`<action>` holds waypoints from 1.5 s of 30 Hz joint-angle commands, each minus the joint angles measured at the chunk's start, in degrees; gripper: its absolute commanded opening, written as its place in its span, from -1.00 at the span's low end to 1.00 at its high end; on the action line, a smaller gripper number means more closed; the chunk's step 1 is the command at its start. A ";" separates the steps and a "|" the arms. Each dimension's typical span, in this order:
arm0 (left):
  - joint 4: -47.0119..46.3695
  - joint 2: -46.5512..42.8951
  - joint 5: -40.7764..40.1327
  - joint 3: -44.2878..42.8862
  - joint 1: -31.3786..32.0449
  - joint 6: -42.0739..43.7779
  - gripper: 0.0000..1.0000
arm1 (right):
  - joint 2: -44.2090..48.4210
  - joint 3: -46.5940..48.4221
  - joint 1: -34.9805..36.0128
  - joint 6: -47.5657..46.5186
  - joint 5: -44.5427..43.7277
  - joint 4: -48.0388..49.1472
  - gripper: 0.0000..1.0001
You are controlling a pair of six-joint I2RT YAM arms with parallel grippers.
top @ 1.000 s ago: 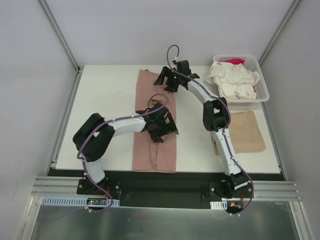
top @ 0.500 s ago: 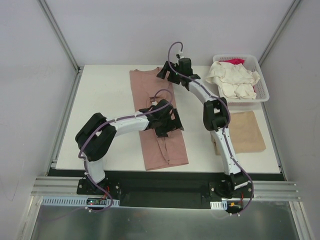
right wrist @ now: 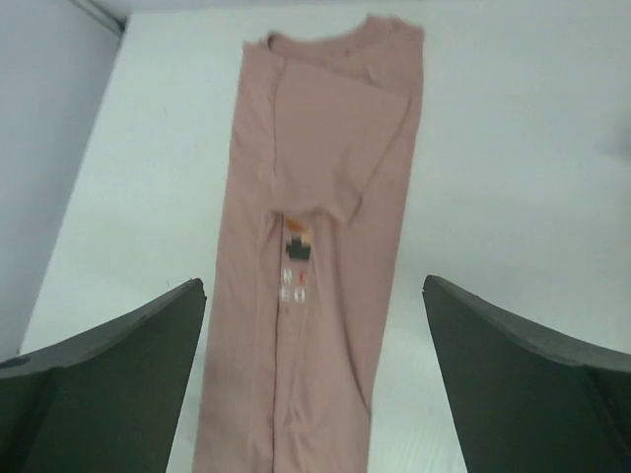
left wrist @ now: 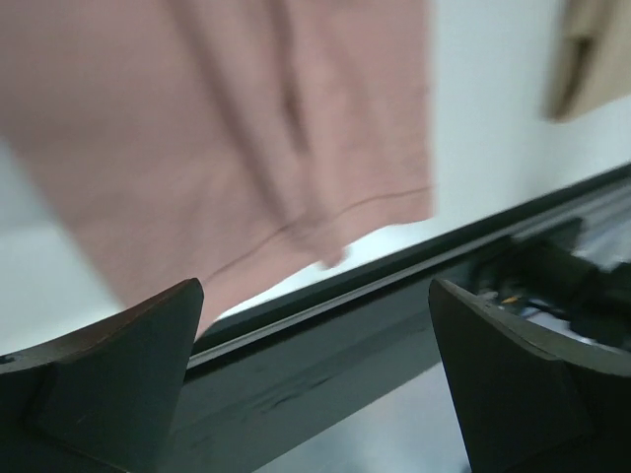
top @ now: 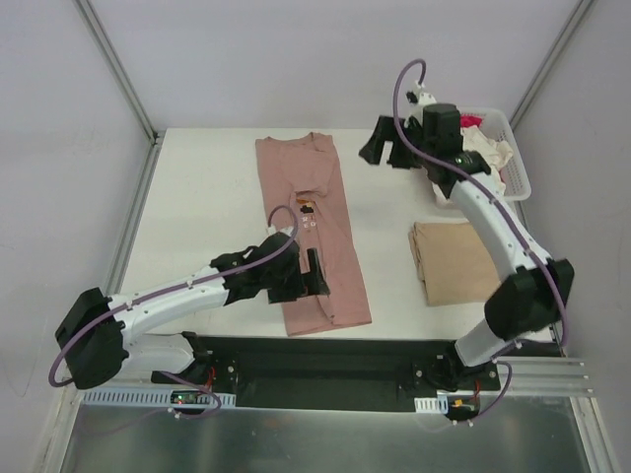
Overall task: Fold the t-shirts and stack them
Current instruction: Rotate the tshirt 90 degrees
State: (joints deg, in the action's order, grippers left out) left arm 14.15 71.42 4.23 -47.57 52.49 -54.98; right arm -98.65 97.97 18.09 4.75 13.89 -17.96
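Note:
The dusty-pink t-shirt [top: 314, 236] lies on the table folded lengthwise into a long strip, collar at the far end, its pixel print [right wrist: 296, 246] showing. My left gripper [top: 304, 281] is open and empty over its near part, by the hem [left wrist: 296, 197]. My right gripper [top: 380, 153] is open and empty, raised to the right of the collar. The tan t-shirt [top: 463, 261] lies folded at the right. A cream t-shirt [top: 493, 153] and a magenta one [top: 471, 121] sit in the basket, partly hidden by my right arm.
The white slatted basket [top: 520, 177] stands at the far right corner. The table's black front edge [left wrist: 325, 296] runs just past the pink hem. The tan t-shirt's corner shows in the left wrist view [left wrist: 592, 59]. Grey walls close in both sides.
Both grippers have left the pink t-shirt. The left arm drew back toward the near edge, the right arm swung up and right. The shirt's near end first shifted right, then stayed put.

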 commanded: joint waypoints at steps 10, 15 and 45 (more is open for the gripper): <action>8.96 -5.69 -3.27 16.20 0.07 -13.75 0.63 | 21.67 -35.05 26.98 -0.10 -20.21 -12.36 0.93; 8.17 1.77 -2.74 12.86 1.21 -12.52 0.01 | 9.38 -24.54 34.98 -1.59 -24.24 -16.49 0.93; 8.17 -0.75 -1.94 21.03 1.39 -18.23 -1.00 | -21.06 -4.63 34.56 -3.00 -34.11 -21.77 0.93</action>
State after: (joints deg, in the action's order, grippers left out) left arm 17.85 70.70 2.59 -29.17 53.30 -72.71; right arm -119.85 91.09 53.69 1.80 -16.78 -37.69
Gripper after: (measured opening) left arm 0.013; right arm 0.968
